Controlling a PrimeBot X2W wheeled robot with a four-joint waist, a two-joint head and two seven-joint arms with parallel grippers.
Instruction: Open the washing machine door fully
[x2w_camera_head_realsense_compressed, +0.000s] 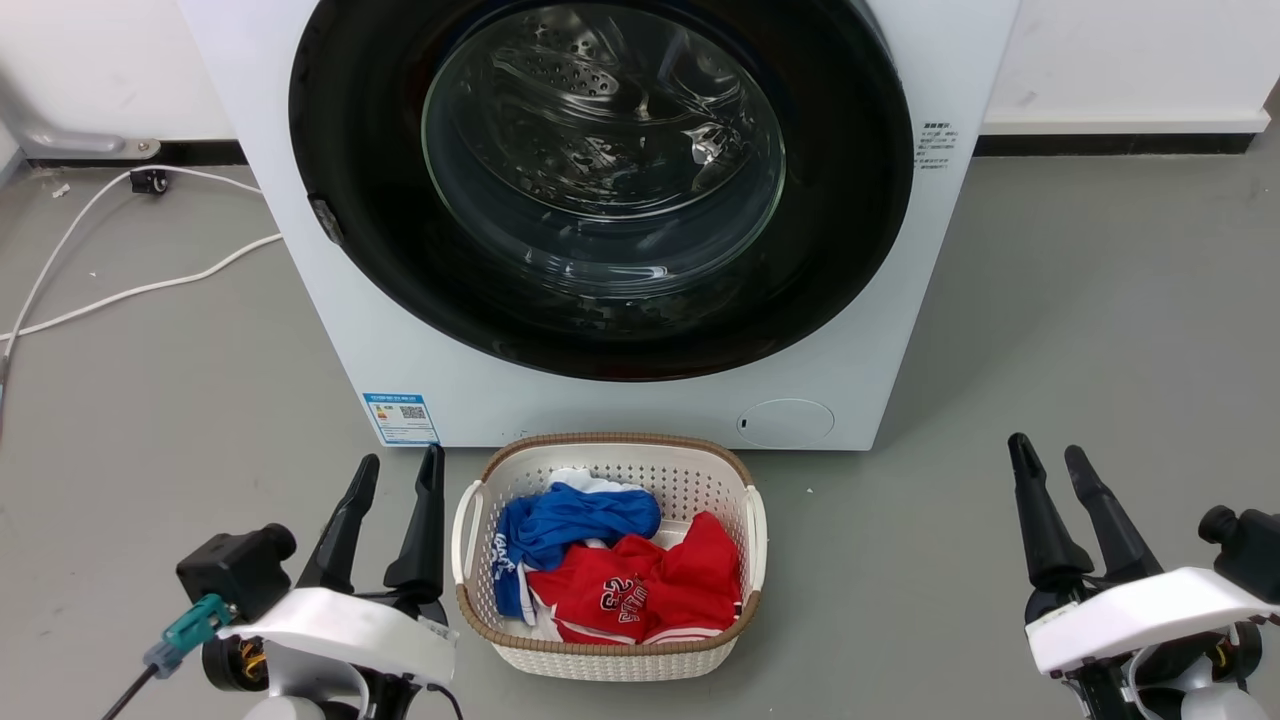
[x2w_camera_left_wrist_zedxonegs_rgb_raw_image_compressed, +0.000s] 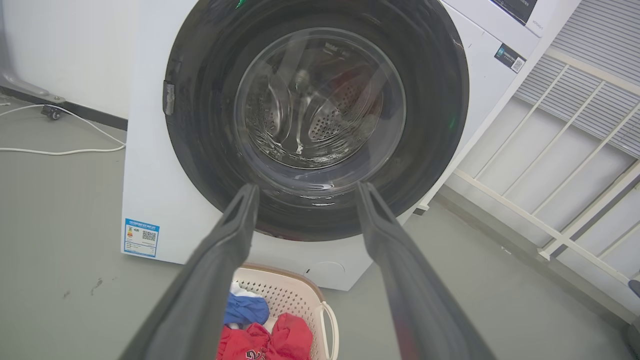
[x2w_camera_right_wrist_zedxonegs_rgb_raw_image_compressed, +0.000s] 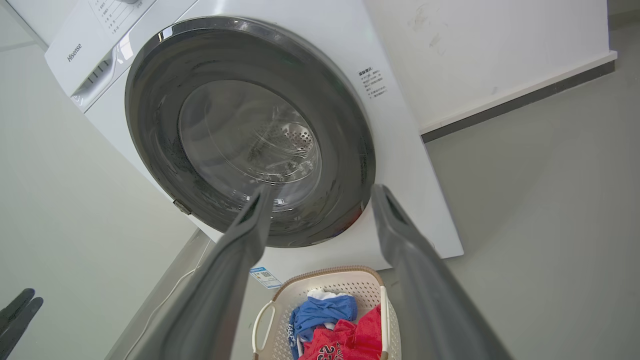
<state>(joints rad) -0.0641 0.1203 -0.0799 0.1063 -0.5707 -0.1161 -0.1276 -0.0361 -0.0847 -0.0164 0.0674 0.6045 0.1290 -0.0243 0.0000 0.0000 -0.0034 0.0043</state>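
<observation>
My left gripper (x2w_camera_head_realsense_compressed: 402, 456) has its two fingers spread apart and holds nothing. My right gripper (x2w_camera_head_realsense_compressed: 1046, 447) is parted the same way and is empty too. The washing machine door (x2w_camera_head_realsense_compressed: 600, 190) lies shut against the washing machine (x2w_camera_head_realsense_compressed: 880, 330), beyond both pairs of fingertips and well apart from them. A laundry basket (x2w_camera_head_realsense_compressed: 610, 447) of red and blue clothes stands between my grippers, just in front of the machine.

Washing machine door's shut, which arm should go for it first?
Right, probably. The small grey hinge sits at the left edge of the washing machine door, the same side as the left gripper. The right gripper sits beyond the door's opposite edge. Both are open.
</observation>
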